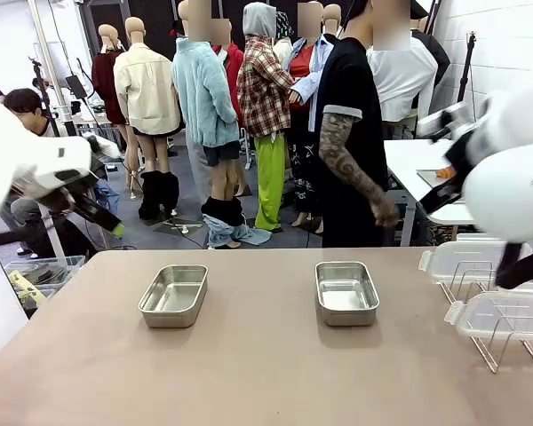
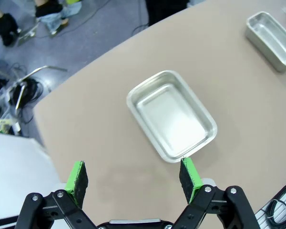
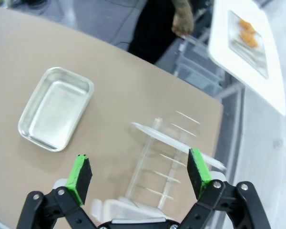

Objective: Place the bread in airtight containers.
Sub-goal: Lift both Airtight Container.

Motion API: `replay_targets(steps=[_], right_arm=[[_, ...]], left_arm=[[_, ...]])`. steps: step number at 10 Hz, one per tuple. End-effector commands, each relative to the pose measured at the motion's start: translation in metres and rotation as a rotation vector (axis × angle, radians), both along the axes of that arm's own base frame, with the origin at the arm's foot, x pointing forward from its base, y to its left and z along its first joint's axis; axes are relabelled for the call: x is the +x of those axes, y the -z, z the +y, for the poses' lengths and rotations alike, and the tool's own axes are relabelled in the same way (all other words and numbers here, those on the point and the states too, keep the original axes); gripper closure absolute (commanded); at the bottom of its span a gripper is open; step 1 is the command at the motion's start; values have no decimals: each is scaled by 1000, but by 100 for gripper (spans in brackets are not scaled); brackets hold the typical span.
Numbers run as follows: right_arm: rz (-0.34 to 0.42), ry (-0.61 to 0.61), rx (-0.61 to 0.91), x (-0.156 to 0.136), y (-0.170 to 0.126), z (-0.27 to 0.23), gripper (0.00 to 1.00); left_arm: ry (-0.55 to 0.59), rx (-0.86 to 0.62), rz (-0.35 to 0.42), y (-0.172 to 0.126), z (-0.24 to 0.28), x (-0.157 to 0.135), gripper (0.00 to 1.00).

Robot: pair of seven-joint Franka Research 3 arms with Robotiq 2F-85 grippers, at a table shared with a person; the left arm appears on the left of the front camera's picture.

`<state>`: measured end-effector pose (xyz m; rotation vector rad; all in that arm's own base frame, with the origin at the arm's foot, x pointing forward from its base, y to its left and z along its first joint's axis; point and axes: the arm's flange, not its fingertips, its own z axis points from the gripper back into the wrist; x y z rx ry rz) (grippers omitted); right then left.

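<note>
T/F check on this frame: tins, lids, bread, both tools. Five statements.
1. The left tin and right tin are both empty. True.
2. The clear lids are snapped onto the tins. False: they rest on the wire rack at the table's right side, and the tins stand uncovered.
3. The left tool is gripping bread. False: it is open and holds nothing.
4. The right tool is open and empty. True.
5. The bread pieces lie on the white side table, away from the tins. True.
</note>
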<state>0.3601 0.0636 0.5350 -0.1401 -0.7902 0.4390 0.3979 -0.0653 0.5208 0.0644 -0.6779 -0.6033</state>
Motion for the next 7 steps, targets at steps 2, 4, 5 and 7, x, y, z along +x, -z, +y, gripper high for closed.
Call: replay_targets(steps=[2, 4, 5, 7], right_arm=[[-14, 233, 45, -61, -6, -94, 0], [-12, 316, 143, -75, -3, -155, 0], [-21, 328, 163, -81, 0, -161, 0], [-12, 334, 162, -60, -40, -171, 0]], left_arm=[[-63, 60, -46, -34, 40, 18, 0], [-23, 22, 7, -29, 70, 30, 0], [-65, 2, 19, -26, 81, 38, 0], [-77, 29, -12, -29, 73, 25, 0]])
